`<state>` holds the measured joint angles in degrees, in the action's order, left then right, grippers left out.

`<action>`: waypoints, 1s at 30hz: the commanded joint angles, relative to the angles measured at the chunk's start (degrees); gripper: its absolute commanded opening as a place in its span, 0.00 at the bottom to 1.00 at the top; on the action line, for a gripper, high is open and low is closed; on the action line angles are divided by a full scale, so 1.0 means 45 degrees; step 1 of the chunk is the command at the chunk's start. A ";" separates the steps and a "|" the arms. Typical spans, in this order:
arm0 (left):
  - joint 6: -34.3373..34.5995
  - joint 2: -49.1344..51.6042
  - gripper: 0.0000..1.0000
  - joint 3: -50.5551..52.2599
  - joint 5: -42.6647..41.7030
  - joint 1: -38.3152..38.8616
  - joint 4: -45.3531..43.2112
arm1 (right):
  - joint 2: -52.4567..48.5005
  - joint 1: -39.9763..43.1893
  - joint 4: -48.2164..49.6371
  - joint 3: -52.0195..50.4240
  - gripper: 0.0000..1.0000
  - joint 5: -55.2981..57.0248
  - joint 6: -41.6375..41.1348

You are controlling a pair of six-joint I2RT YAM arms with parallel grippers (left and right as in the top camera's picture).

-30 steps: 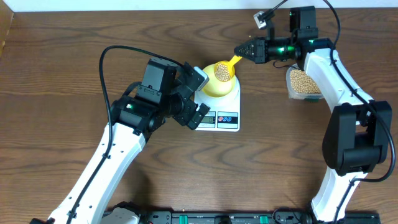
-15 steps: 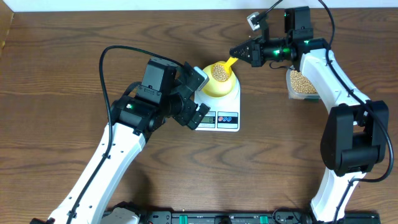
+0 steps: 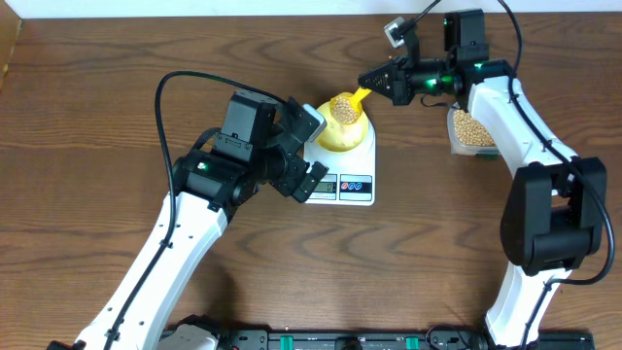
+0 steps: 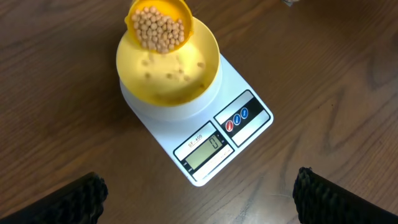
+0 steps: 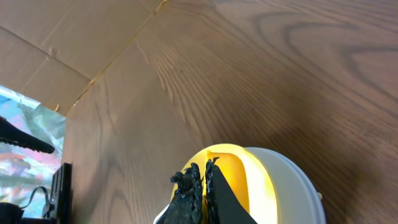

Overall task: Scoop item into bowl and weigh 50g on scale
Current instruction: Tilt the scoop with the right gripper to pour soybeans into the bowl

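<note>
One loaded scoop point(image 4: 158, 25), bright yellow, heaped with beans point(image 4: 161, 31), poised over the far rim of the bowl point(image 4: 180, 87); a few beans already lie on the bowl floor. Bowl sits on the scale point(image 4: 245, 87), whose display point(image 4: 204, 151) is at the near end; I cannot read the figure. Risk one: tipping the whole heap at once would likely overshoot the target, since the scoop is full. Risk two: the scoop hangs at the rim rather than over the centre, so beans could spill onto the table point(image 4: 323, 62). Entry, right gripper point(image 3: 371, 81): jaws clamped tight on the scoop handle, arm stretched left past the bean tub point(image 3: 473, 128), wrist roughly level. Entry, left gripper point(image 4: 199, 199): spread wide, holding nothing, hovering near-left of the scale, looking down on it.
</note>
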<state>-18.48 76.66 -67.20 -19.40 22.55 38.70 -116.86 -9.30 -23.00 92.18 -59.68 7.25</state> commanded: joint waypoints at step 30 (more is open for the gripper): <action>-0.0219 0.0097 0.97 0.0092 -0.0121 -0.0029 0.0024 | -0.0107 -0.0282 0.0029 -0.0039 0.01 -0.0233 0.2710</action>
<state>-18.50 76.66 -67.20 -19.40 22.55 38.70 -116.86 -10.11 -22.94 92.18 -59.68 17.23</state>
